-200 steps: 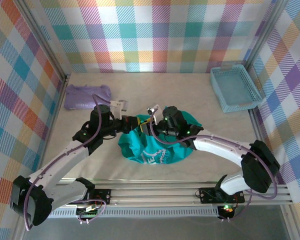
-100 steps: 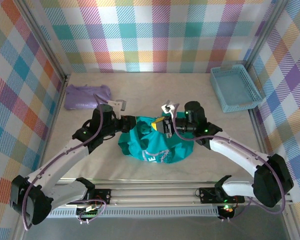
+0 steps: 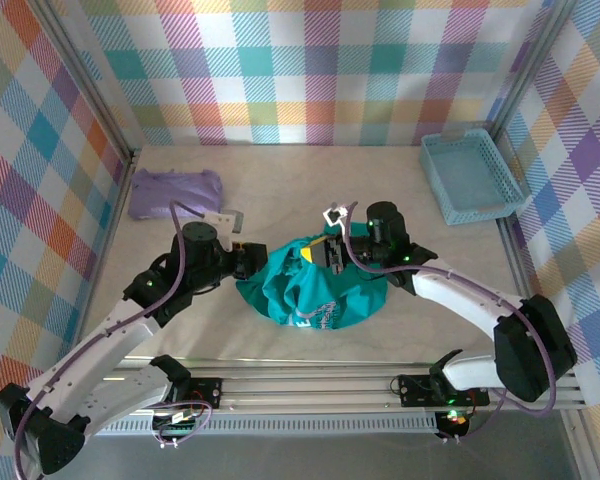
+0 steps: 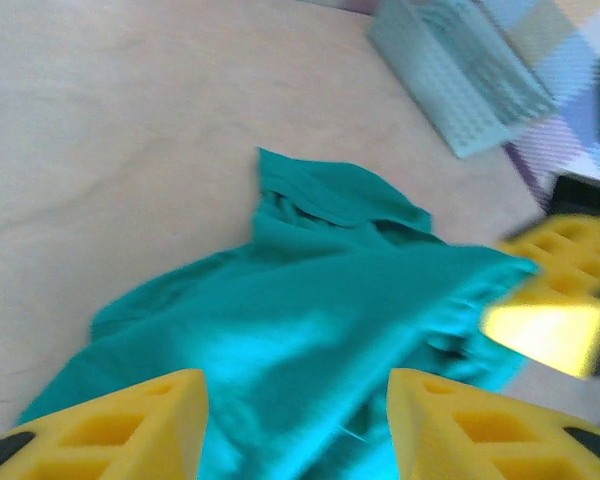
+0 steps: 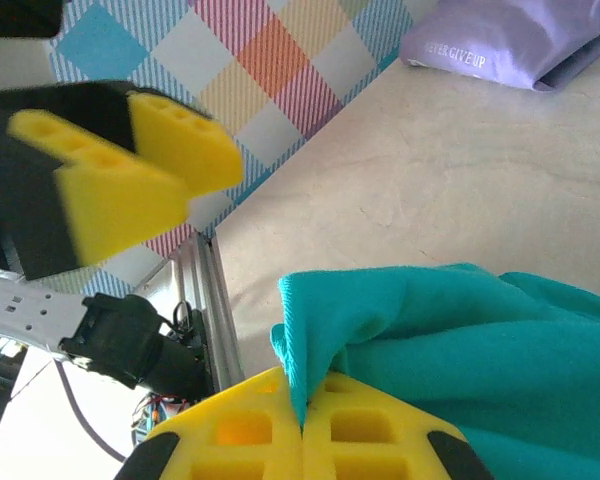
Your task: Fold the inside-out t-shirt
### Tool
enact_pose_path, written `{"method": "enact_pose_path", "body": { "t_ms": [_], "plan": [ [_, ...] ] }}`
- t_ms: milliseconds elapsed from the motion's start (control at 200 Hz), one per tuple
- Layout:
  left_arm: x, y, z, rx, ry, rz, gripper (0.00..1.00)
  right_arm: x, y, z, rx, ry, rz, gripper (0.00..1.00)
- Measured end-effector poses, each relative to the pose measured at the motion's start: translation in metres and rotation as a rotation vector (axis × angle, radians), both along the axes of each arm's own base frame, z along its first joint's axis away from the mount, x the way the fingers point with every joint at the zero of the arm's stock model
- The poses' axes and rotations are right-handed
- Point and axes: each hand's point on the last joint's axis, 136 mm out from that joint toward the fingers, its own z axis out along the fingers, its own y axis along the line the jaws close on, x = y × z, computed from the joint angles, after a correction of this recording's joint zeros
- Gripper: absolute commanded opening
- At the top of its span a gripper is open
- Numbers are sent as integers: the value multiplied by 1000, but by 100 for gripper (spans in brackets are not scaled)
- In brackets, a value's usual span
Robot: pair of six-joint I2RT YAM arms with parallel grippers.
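The t-shirt [image 3: 315, 295] lies as a crumpled heap on the near middle of the worktop [image 3: 310, 185], between the two arms. The basket [image 3: 472, 178] at the far right and the purple garment [image 3: 175, 192] at the far left are well apart from it. A second ago the left claw [image 3: 248, 258] was clenched at the far edge of the heap, and the right claw [image 3: 320, 253] stood close beside it with its fingers a little apart. Now the roles are exchanged. The left claw has released and moved back to the left side of the heap; in its wrist view the fingers [image 4: 130, 420] stand apart, with cloth only beyond them. The right claw [image 5: 302, 385] is closed on a thin edge of the teal cloth and holds it high above the worktop. I judge this to be a handover of that edge. The folding itself has not started, because the shirt must first be spread flat.
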Motion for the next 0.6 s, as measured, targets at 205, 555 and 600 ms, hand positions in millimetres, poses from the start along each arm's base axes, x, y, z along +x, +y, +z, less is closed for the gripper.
{"method": "enact_pose_path", "body": {
  "t_ms": [205,555,600],
  "plan": [
    [-32,-50,-12,-117,116,-238,41,7,-2,-3,-9,13,-39,0],
    [-15,-50,-59,-71,288,-163,39,11,-4,-6,-24,18,-71,0],
    [-9,-48,-63,-76,307,-140,41,11,-4,-6,-25,20,-71,0]
  ]
}}
